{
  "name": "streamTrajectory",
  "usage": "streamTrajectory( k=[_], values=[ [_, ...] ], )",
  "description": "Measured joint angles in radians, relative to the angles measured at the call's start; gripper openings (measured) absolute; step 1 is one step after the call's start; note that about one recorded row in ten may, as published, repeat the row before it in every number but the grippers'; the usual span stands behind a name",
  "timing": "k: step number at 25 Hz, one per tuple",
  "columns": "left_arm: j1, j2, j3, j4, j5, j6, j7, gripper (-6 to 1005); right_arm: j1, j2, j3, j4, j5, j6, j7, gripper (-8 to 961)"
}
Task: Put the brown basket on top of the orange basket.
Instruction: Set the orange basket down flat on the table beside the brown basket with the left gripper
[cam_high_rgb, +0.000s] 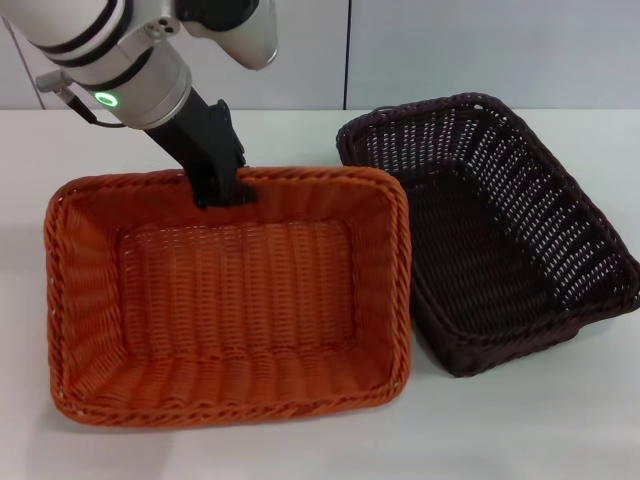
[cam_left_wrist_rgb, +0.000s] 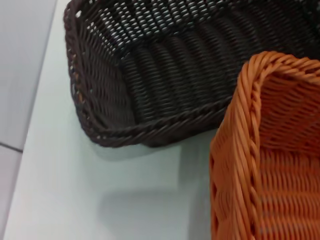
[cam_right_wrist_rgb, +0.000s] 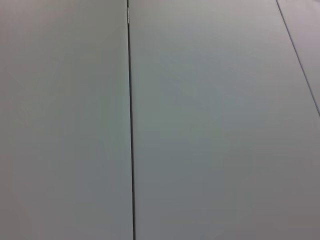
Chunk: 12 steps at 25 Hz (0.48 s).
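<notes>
On the white counter (cam_high_rgb: 300, 450), we see our left end effector (cam_high_rgb: 222, 190) grasping the orange basket (cam_high_rgb: 225, 300) by its far rim; the brown basket (cam_high_rgb: 500, 230) sits just right.

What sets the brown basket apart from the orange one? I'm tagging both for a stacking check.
The brown basket is dark chocolate with an open weave; the orange basket is bright orange and tightly woven. The brown one lies skewed on the robot's right, untouched; the orange one lies squarer on the left, with the left gripper at its far rim. Both are rectangular, braid-rimmed, similar in size.
</notes>
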Motion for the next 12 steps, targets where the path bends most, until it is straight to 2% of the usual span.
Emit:
streamTrajectory(
  k=[5,12],
  values=[
    [0.002,-0.001,0.021,0.022,0.021,0.034,-0.035,167,-0.003,0.0,-0.009,-0.002,0.0,-0.003,0.0,637],
    [0.026,-0.001,0.131,0.026,0.039,0.106,-0.067,170,-0.004,0.0,-0.014,-0.001,0.0,-0.013,0.0,637]
  ],
)
